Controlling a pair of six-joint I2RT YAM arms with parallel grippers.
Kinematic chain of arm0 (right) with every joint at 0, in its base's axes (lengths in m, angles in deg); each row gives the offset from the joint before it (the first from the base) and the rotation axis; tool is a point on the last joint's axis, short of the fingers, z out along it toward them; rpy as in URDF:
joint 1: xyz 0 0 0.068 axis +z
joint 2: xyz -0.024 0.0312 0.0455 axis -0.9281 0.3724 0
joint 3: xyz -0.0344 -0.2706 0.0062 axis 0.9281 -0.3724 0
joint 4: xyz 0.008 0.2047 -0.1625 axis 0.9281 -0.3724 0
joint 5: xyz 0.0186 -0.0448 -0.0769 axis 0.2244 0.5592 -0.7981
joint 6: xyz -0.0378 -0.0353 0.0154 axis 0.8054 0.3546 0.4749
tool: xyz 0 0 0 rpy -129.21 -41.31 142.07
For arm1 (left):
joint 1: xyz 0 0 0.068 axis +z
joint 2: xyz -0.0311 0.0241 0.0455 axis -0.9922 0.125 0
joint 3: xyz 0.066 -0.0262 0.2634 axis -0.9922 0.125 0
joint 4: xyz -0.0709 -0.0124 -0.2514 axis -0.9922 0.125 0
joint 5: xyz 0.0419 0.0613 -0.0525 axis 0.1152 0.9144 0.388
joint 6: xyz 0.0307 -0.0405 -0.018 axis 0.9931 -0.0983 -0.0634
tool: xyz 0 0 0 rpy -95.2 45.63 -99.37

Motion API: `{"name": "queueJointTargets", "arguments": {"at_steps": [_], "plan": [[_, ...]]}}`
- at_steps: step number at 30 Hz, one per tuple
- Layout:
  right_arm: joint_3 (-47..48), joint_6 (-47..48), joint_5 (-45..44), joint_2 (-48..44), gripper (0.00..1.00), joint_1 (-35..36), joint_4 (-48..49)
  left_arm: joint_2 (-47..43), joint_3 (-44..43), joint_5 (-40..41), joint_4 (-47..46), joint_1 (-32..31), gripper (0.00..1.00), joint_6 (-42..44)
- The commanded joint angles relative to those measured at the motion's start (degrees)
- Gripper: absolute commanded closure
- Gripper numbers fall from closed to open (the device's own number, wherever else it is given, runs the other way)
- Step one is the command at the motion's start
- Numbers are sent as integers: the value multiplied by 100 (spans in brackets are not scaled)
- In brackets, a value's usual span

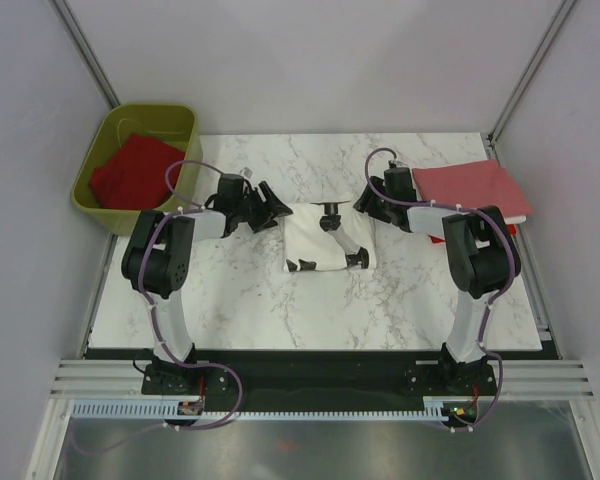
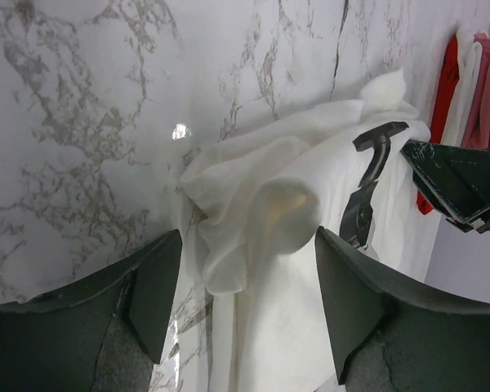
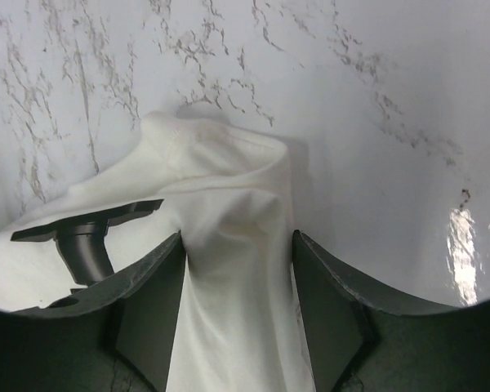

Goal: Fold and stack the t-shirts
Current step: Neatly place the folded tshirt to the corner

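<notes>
White t-shirt with black marks, partly folded, lying at the centre of the marble surface. The left end effector and the right end effector sit at its far corners, each with fingers spread astride a raised fold of cloth; a firm pinch cannot be confirmed. A salmon pink t-shirt lies folded at the right edge; a red t-shirt lies in the olive-green tub.
</notes>
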Motion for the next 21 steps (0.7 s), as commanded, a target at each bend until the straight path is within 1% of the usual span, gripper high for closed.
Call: {"name": "queueJointTargets", "arguments": {"at_steps": [1,2,5,7,10,11,13,15,16,18,19,20,21], "plan": [[-29,-67,312,442,37,0,-248,211,-281,284,308,-147,26,398],[-29,-68,347,503,37,0,-230,229,-403,354,483,-208,27,425],[-64,-111,505,557,39,9,-99,238,-492,495,598,-322,27,461],[-90,-164,497,574,42,9,-63,195,-484,609,669,-384,27,461],[-64,-182,444,610,48,9,-90,177,-580,1030,993,-472,27,470],[-64,-182,427,609,49,27,-90,194,-598,1092,1029,-464,30,469],[-64,-129,287,540,50,88,-98,229,-668,1329,1205,-464,33,469],[-47,-68,164,504,52,167,-133,273,-703,1435,1231,-455,34,487],[-20,-24,93,478,53,263,-186,300,-729,1471,1231,-455,37,487],[41,29,-135,469,56,360,-256,370,-756,1471,1231,-455,47,487],[68,64,-197,460,58,430,-309,379,-782,1488,1231,-446,59,487],[85,99,-206,460,69,457,-327,388,-782,1523,1231,-446,64,487],[112,117,-328,460,76,492,-362,405,-791,1524,1231,-455,69,478]]}}
